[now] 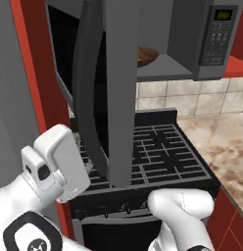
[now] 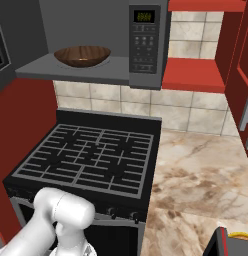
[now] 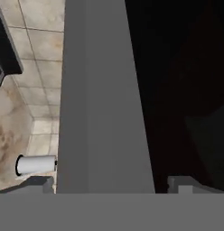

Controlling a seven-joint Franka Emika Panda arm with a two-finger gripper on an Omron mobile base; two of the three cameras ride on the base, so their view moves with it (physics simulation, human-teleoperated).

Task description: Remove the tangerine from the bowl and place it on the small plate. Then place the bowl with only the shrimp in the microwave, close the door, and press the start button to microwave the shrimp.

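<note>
- The bowl (image 2: pixel 82 55) of dark wood stands inside the microwave (image 2: pixel 146 40), on the cavity floor near its front edge, so I judge that the placing step is done.
- The tangerine, the shrimp and the small plate cannot be made out here (the inside of the bowl is hidden from these angles), so I cannot confirm that only the shrimp is in it.
- The door (image 1: pixel 111 93) is open and swings out over the left part of the stove (image 2: pixel 96 155), its edge turned toward the left base camera.
- The gripper (image 3: pixel 111 182) is fully spread and holds nothing; in the hand view its two tips stand on either side of the grey edge of the door, very close to it. Whether a tip touches the door, I cannot tell.
- What is left, in my judgement: to push the door shut, then to press the start button on the keypad panel (image 1: pixel 217 41) at the right edge of the microwave.
</note>
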